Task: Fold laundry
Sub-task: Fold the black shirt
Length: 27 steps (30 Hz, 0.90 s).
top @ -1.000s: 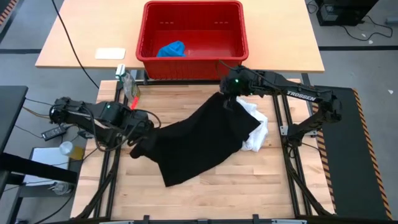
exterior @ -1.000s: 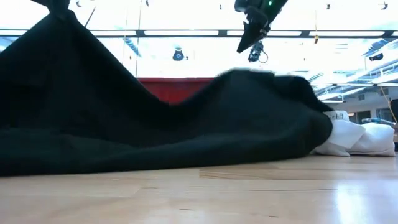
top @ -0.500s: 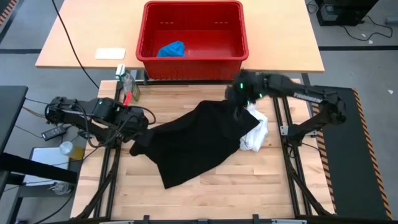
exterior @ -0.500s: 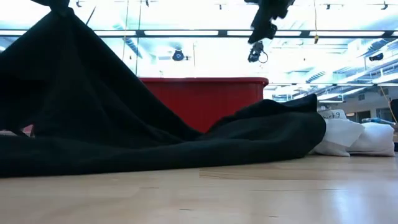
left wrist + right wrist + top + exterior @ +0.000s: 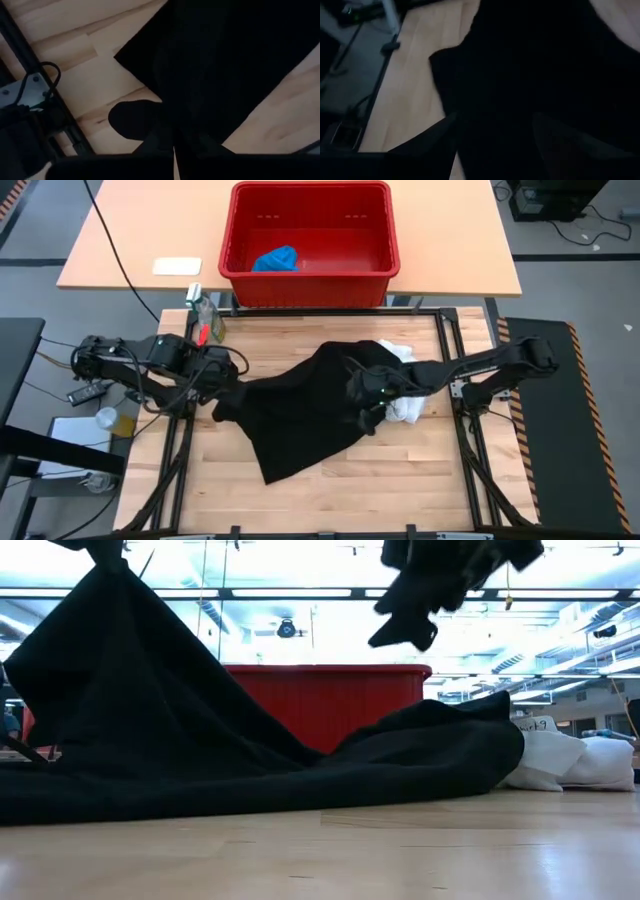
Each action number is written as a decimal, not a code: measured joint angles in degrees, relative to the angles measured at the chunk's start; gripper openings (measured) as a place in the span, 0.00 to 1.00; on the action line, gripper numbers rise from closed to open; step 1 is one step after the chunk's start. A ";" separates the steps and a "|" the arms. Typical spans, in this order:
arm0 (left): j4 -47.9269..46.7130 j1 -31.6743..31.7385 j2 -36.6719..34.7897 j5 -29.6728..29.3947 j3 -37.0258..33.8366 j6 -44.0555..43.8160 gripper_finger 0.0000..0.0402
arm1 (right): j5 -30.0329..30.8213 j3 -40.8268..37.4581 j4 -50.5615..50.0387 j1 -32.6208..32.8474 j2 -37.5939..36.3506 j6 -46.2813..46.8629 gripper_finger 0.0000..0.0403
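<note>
- Near edge of the table (image 5: 330,500): bare wood, nothing of the task here.
- black garment (image 5: 300,415) sprawls across the table's middle, long axis running diagonally from the near-left corner flap up toward the far right. Not flat; bunched and creased.
- left gripper (image 5: 222,385) sits at the garment's left end, fingers clamped on a pinch of the black cloth. Low view shows that end lifted high in a tent, the rest trailing down to the wood.
- right gripper (image 5: 368,408) hangs over the garment's right-middle, above the cloth, fingers spread, holding nothing. Right wrist view shows mostly black fabric just below the fingers.
- white garment (image 5: 408,406) lies at the black one's right end, partly tucked under it, bunched. Just beside the right gripper, on its outer side.
- Key relation: free end of the black garment lies right under and slightly beyond the right gripper, so the right arm is clearly the nearer one to take it; left arm already anchors the opposite end. Grabbing along the long axis would let the two arms stretch it out, my guess.
- Risk, as a guess: right fingers could catch the white cloth along with the black.
- Far side: red basket (image 5: 385,242) on the light table behind, well apart from both grippers.
- blue garment (image 5: 276,259) lies crumpled inside it, left part.
- Task looks early: nothing folded yet.
</note>
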 joint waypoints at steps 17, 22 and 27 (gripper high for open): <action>-0.01 -0.58 0.09 -3.57 0.00 -8.59 0.00 | 2.36 17.71 13.84 -3.24 23.06 -6.43 0.63; -0.02 -0.59 0.09 -3.69 0.00 -8.97 0.00 | -2.03 28.38 13.40 -5.83 30.81 -12.17 0.59; -0.01 -0.59 0.09 -3.39 0.00 -8.70 0.00 | -5.12 38.44 13.31 -7.05 35.99 -17.33 0.55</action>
